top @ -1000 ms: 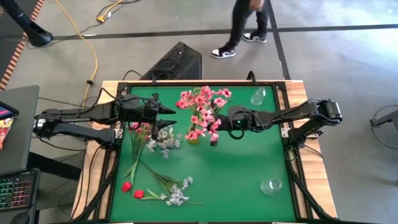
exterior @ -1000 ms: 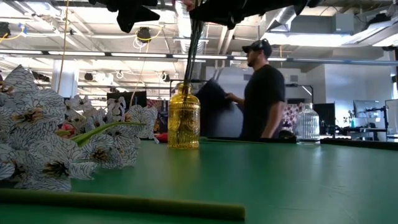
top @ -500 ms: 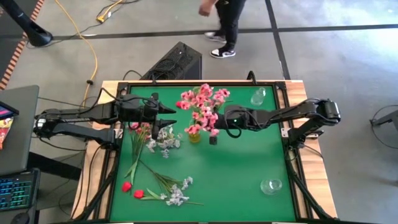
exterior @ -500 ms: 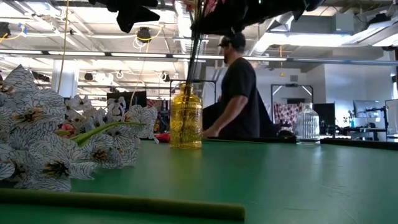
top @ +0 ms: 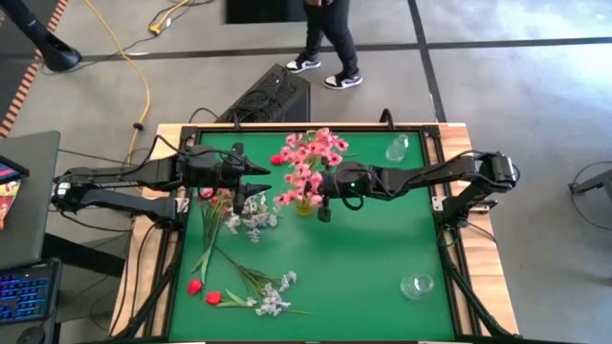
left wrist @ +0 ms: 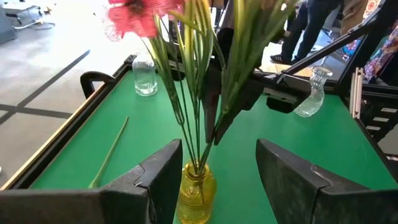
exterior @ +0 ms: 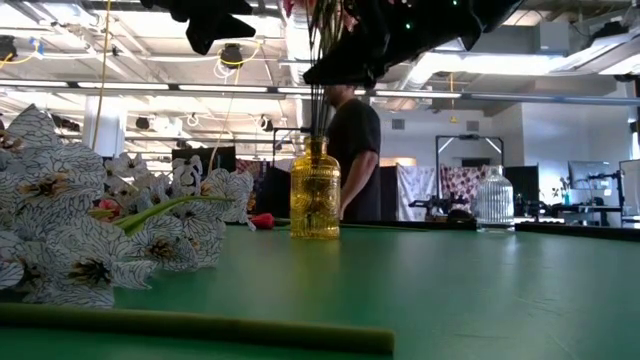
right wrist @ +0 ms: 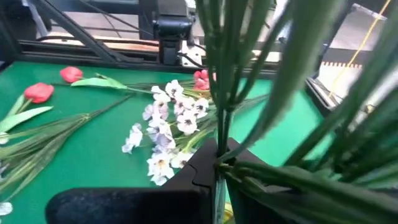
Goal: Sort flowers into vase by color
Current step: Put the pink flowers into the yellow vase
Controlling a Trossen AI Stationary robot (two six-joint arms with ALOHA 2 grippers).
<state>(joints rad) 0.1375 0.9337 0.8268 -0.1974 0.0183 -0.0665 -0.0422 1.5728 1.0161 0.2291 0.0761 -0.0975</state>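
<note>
The right gripper point(top: 325, 187) pinches the pink flowers point(top: 308, 162) at the yellow vase's point(top: 305, 204) 3 o'clock; if you withdraw abruptly, the vase may topple. The left gripper point(top: 256, 182) waits wide.

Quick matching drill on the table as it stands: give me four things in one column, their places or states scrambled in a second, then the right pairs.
1. pink flowers
2. red buds
3. round glass vase
4. left gripper

A. open, beside the yellow vase
B. stems standing in the yellow vase
C. lying near the table's front left corner
D. empty, front right of the table

Pairs: 1-B, 2-C, 3-D, 4-A
</note>
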